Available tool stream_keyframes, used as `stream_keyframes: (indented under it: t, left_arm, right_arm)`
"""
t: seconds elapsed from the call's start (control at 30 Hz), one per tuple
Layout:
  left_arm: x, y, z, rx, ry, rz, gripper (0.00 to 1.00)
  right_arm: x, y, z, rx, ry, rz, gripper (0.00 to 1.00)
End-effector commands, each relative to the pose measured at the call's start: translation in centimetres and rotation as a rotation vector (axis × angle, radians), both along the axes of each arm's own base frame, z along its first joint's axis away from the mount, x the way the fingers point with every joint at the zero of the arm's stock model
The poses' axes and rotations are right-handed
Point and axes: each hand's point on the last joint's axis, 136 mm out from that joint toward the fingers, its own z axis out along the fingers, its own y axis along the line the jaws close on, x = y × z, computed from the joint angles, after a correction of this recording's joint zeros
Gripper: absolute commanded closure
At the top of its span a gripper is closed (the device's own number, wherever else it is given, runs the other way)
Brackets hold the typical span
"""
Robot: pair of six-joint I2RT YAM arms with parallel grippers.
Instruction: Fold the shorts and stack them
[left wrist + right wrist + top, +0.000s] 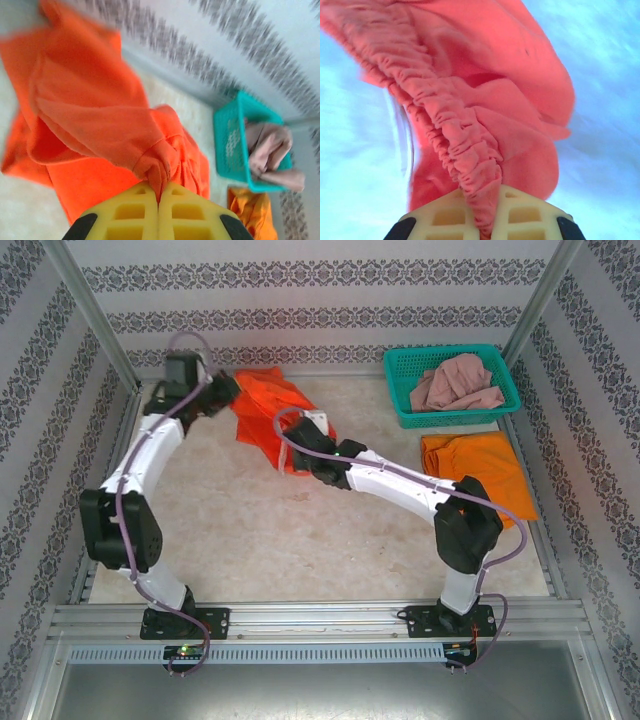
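- Count: three shorts, one basket (400,365).
- Held: red shorts (265,405), far desk (250,530), long axis far-left to near-right, clamped by my left hand (159,192) and right hand (490,202).
- Elsewhere: pink shorts (458,383) in basket; yellow shorts (480,475) beside it.

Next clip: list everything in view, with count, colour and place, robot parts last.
red-orange fabric shorts with gathered waist: one, red-orange, back middle of the table, pinched by both grippers
dusty pink fabric shorts: one, pink, bunched inside the basket
yellow-orange fabric shorts: one, yellow-orange, lying on the table's right side, in front of the basket
teal plastic mesh basket: one, teal, back right corner
pale speckled table: one, beige
left gripper: one, yellow fingers, shut on the red-orange shorts
right gripper: one, yellow fingers, shut on their elastic waistband
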Motion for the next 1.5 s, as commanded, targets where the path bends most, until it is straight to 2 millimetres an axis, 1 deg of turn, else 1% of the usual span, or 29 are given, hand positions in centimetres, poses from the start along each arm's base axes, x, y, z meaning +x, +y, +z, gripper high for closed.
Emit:
stream_keyframes:
  t: [0.0,0.07,0.13,0.17,0.23,0.27,0.33,0.4,0.47,0.5,0.57,0.6,0.63,0.7,0.73,0.8,0.87,0.9,0.97,1.07,1.13,1.17,1.2,1.23,1.27,1.33,1.4,1.43,1.47]
  left_arm:
    - [-1.6,6.5,7.1,0.107,-0.116,0.135,1.00]
    - [-2.2,9.3,9.6,0.126,-0.149,0.191,1.00]
    - [-3.0,12.2,12.3,0.153,-0.182,0.254,1.00]
    - [-3.4,13.5,13.3,0.166,-0.194,0.285,1.00]
    - [-4.4,16.4,16.1,0.195,-0.229,0.357,1.00]
    - [-4.8,17.4,17.2,0.206,-0.241,0.383,1.00]
    - [-5.6,19.3,20.2,0.249,-0.278,0.436,1.00]
    - [-6.2,20.2,23.2,0.308,-0.321,0.466,1.00]
    - [-6.5,20.5,26.0,0.341,-0.372,0.489,1.00]
    - [-6.7,20.4,27.6,0.343,-0.420,0.496,1.00]
    - [-6.9,20.2,30.2,0.316,-0.510,0.507,1.00]
    - [-6.8,19.9,31.1,0.287,-0.551,0.504,1.00]
    - [-6.6,19.5,31.9,0.251,-0.586,0.494,1.00]
    - [-5.9,18.3,32.7,0.208,-0.629,0.459,1.00]
    - [-5.4,17.4,32.9,0.205,-0.643,0.440,1.00]
    - [-3.8,15.0,32.4,0.216,-0.649,0.388,1.00]
    - [-1.7,11.7,30.9,0.243,-0.628,0.311,1.00]
    - [-0.4,9.7,29.6,0.262,-0.604,0.265,1.00]
    - [2.2,5.7,26.4,0.297,-0.545,0.176,1.00]
    - [6.0,-1.1,19.8,0.353,-0.435,0.033,1.00]
    - [8.4,-6.1,14.6,0.402,-0.370,-0.062,1.00]
    - [9.3,-8.1,12.4,0.416,-0.347,-0.096,1.00]
    - [10.2,-10.5,9.9,0.422,-0.323,-0.133,1.00]
    - [11.1,-12.6,7.3,0.425,-0.297,-0.163,1.00]
    - [11.8,-14.3,5.2,0.421,-0.279,-0.183,1.00]
    - [13.2,-17.4,0.9,0.418,-0.250,-0.205,1.00]
    - [14.1,-19.5,-1.9,0.425,-0.248,-0.220,1.00]
    - [14.5,-20.5,-3.1,0.426,-0.251,-0.226,1.00]
    - [14.8,-21.2,-3.9,0.421,-0.255,-0.233,1.00]
  right_arm:
    - [-2.1,6.4,6.1,0.097,-0.093,0.180,1.00]
    - [-3.4,10.4,8.6,0.154,-0.128,0.274,1.00]
    - [-5.3,14.8,11.0,0.222,-0.153,0.377,1.00]
    - [-6.0,16.7,12.0,0.255,-0.162,0.419,1.00]
    - [-7.9,20.6,14.6,0.344,-0.180,0.521,1.00]
    - [-8.6,22.0,15.7,0.384,-0.186,0.558,1.00]
    - [-10.1,24.7,18.7,0.498,-0.197,0.642,1.00]
    - [-10.9,25.6,21.1,0.583,-0.212,0.683,1.00]
    - [-11.4,25.7,23.4,0.650,-0.235,0.708,1.00]
    - [-11.7,25.4,24.8,0.675,-0.257,0.721,1.00]
    - [-12.2,24.7,26.5,0.694,-0.282,0.742,1.00]
    - [-12.4,24.1,27.3,0.705,-0.287,0.749,1.00]
    - [-12.6,23.7,27.8,0.718,-0.282,0.754,1.00]
    - [-12.6,22.4,28.6,0.748,-0.264,0.747,1.00]
    - [-12.3,21.7,28.3,0.756,-0.249,0.729,1.00]
    - [-11.8,19.8,27.7,0.781,-0.238,0.688,1.00]
    - [-11.0,17.1,25.9,0.809,-0.233,0.610,1.00]
    - [-10.5,15.4,24.4,0.829,-0.221,0.555,1.00]
    - [-9.5,11.9,20.3,0.829,-0.163,0.430,1.00]
    - [-8.7,6.3,12.1,0.706,-0.052,0.257,1.00]
    - [-8.9,2.4,6.1,0.627,0.038,0.158,1.00]
    - [-9.2,0.6,3.4,0.590,0.086,0.110,0.98]
    - [-9.7,-1.6,0.1,0.547,0.138,0.058,0.97]
    - [-10.0,-3.8,-2.3,0.513,0.174,0.002,0.95]
    - [-10.5,-6.1,-4.7,0.469,0.210,-0.057,0.94]
    - [-11.6,-11.3,-9.3,0.382,0.302,-0.201,0.94]
    - [-12.8,-14.9,-12.1,0.333,0.373,-0.281,0.93]
    - [-13.5,-16.3,-13.2,0.315,0.402,-0.308,0.91]
    - [-14.0,-17.3,-13.8,0.304,0.424,-0.323,0.89]
